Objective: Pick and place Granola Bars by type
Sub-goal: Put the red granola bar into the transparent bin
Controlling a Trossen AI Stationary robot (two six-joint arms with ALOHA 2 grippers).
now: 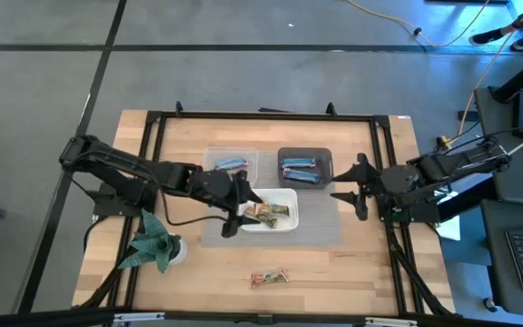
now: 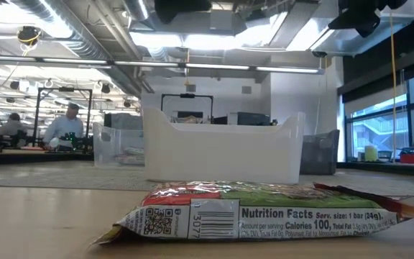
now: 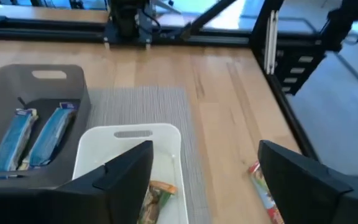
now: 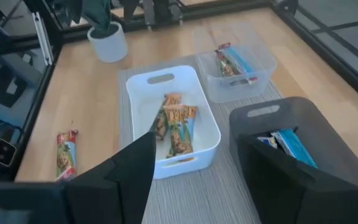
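Left gripper [image 1: 240,207] hangs over the white tub [image 1: 288,224], fingers spread wide and empty; tan granola bars [image 1: 269,213] lie inside. Right gripper [image 1: 351,188] waits beside the dark tub [image 1: 305,152], fingers parted, holding nothing. One red-and-green bar [image 1: 269,279] lies loose on the table [image 1: 352,263].

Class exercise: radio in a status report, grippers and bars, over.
Left gripper open over white tub. Right gripper open beside grey tub. One bar loose on table. Nothing blocking.
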